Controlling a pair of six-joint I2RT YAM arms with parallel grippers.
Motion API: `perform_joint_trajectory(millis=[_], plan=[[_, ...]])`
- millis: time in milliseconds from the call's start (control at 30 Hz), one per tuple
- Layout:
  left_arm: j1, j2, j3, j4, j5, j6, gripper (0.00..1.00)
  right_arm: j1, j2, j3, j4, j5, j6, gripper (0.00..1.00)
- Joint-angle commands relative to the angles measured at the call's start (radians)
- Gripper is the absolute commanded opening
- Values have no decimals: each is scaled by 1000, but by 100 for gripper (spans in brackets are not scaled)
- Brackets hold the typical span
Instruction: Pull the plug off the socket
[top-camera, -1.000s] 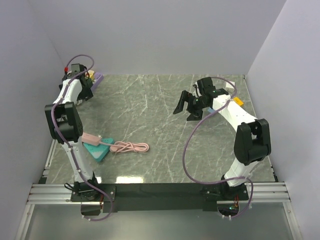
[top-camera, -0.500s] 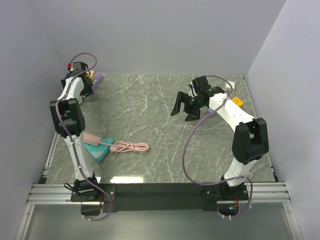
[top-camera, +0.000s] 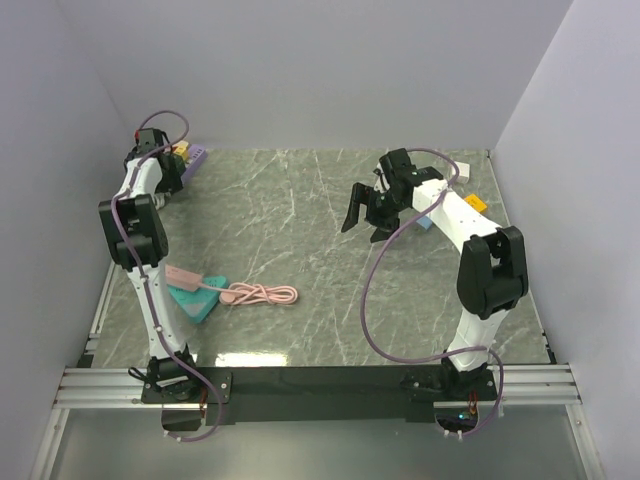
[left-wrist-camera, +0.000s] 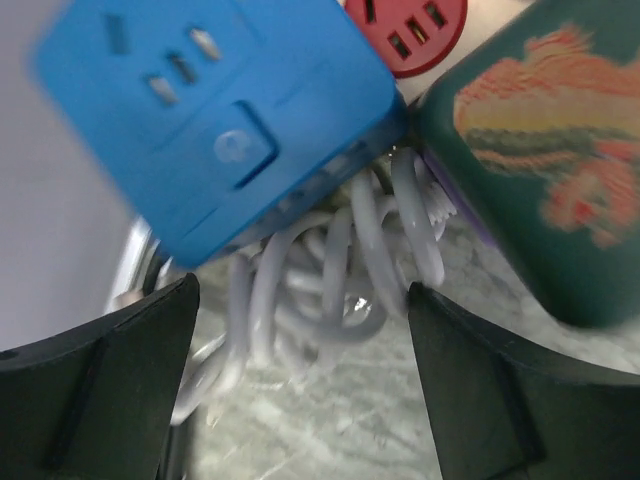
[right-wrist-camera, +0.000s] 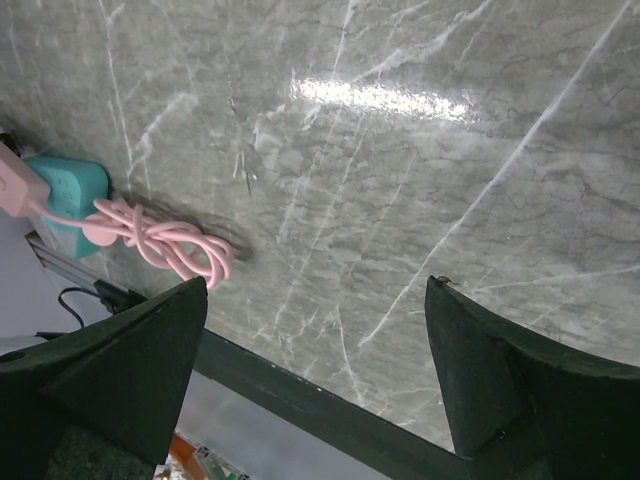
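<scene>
A teal triangular socket (top-camera: 196, 300) lies near the table's front left, with a pink plug (top-camera: 182, 275) in it and a coiled pink cable (top-camera: 262, 294) trailing right. In the right wrist view the socket (right-wrist-camera: 65, 185), plug (right-wrist-camera: 15, 180) and cable (right-wrist-camera: 165, 240) show at the far left. My right gripper (top-camera: 363, 214) is open and empty, high over the table's middle right, far from the socket; its jaws (right-wrist-camera: 315, 360) stand wide apart. My left gripper (top-camera: 168, 180) is open at the far left corner, well behind the socket; in its own view it (left-wrist-camera: 300, 380) hovers over a white cable.
In the far left corner lie a blue socket block (left-wrist-camera: 210, 110), a red round socket (left-wrist-camera: 405, 30), a green box with a fish picture (left-wrist-camera: 545, 150) and a coiled white cable (left-wrist-camera: 330, 270). A purple item (top-camera: 196, 155) is there too. An orange object (top-camera: 474, 203) sits far right.
My right gripper has barely moved, staying open. My left arm's elbow has drawn back toward the far left corner.
</scene>
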Motion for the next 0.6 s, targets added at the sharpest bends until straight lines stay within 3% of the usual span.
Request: perform_joint_trajectory(millis=[0, 100, 200, 233, 300, 333, 400, 433, 567], plan=[[23, 26, 53, 4, 27, -8, 89, 6, 2, 33, -16, 1, -16, 95], [30, 46, 56, 0, 77, -12, 82, 6, 4, 24, -13, 0, -16, 94], [26, 46, 23, 1, 123, -15, 63, 6, 1, 10, 1, -2, -11, 93], [21, 27, 9, 1, 143, -14, 52, 7, -1, 2, 10, -3, -10, 93], [-3, -9, -54, 12, 157, -12, 42, 6, -1, -7, 25, -5, 1, 93], [-12, -29, -76, 25, 174, -14, 28, 7, -2, -21, 45, -9, 8, 92], [-52, -101, -148, 45, 180, -12, 13, 6, -5, -39, 70, -25, 27, 92], [-66, -148, -169, 55, 195, -11, 0, 6, -10, -59, 99, -31, 34, 91], [-137, -251, -267, 49, 269, -40, 0, 6, -16, -96, 145, -34, 51, 91]])
